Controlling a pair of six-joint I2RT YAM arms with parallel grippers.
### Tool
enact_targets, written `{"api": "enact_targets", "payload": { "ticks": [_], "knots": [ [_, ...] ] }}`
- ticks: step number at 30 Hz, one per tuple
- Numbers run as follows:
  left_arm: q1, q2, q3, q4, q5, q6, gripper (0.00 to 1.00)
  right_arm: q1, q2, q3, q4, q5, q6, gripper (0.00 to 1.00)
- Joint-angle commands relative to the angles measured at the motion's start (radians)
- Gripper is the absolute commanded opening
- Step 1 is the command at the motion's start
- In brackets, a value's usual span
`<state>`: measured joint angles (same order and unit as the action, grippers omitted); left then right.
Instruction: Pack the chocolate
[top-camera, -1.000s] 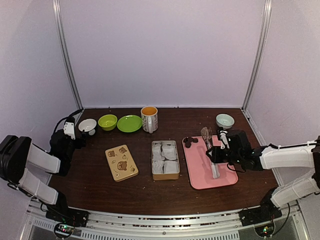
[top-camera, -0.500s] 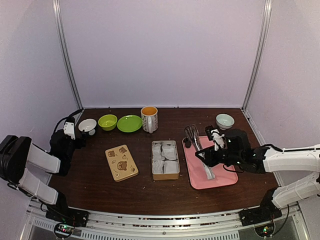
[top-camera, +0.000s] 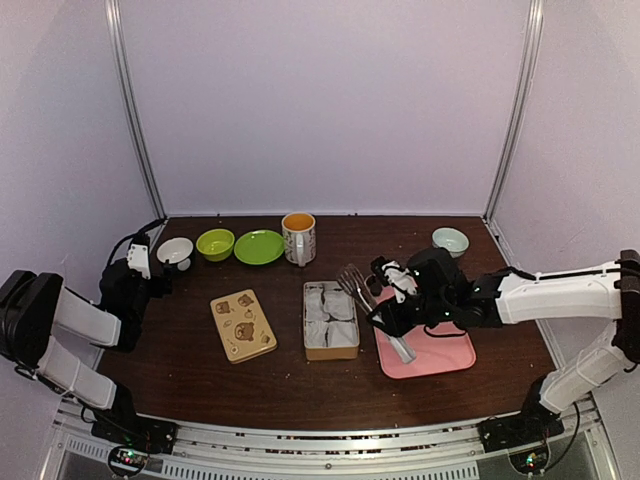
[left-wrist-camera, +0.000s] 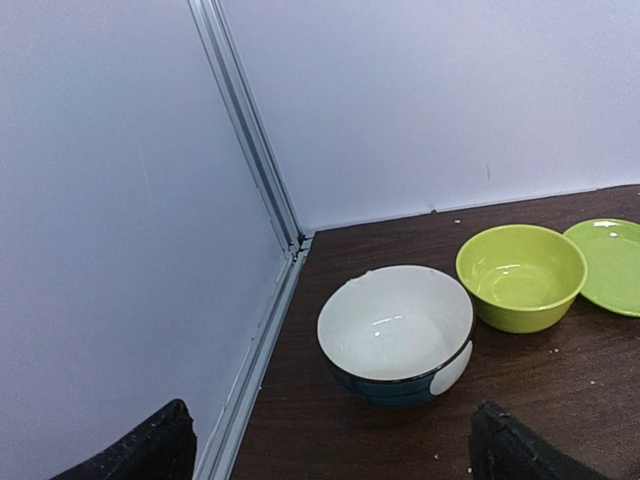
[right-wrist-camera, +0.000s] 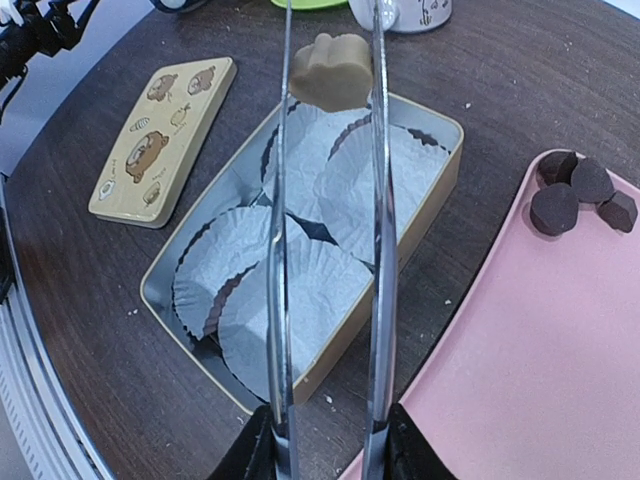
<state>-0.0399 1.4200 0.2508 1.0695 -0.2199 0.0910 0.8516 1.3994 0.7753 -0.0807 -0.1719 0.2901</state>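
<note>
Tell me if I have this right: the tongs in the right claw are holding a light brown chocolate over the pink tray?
Not quite. The tongs in the right claw do hold a light brown chocolate, but over the open tin lined with paper cups, not over the pink tray. The right wrist view shows this.

Tan chocolate (right-wrist-camera: 332, 72) pinched between tongs (right-wrist-camera: 378, 200); four dark lumps (right-wrist-camera: 578, 193) on tray (right-wrist-camera: 520, 350).

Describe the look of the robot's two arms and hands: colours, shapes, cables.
The left arm and right arm are built alike: smooth white tubular links joined by bulky black joints. The left hand and right hand are black with white parts and end in blunt black fingers. A thin black cable loops over the left wrist.
</note>
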Motion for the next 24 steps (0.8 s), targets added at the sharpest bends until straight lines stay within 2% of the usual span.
{"api": "enact_targets", "payload": {
  "ticks": [1,11,21,24],
  "knots": [
    [0.008,0.007,0.015,0.052,0.012,-0.008,0.98,0.013,0.037,0.059,-0.091,0.037,-0.023,0.28],
    [0.007,0.006,0.015,0.052,0.011,-0.008,0.98,0.017,0.122,0.134,-0.169,0.064,-0.028,0.29],
    [0.009,0.007,0.015,0.052,0.012,-0.009,0.98,0.017,0.180,0.182,-0.165,0.087,-0.009,0.28],
    [0.007,0.007,0.015,0.052,0.012,-0.008,0.98,0.017,0.185,0.191,-0.155,0.101,0.005,0.31]
  ]
}}
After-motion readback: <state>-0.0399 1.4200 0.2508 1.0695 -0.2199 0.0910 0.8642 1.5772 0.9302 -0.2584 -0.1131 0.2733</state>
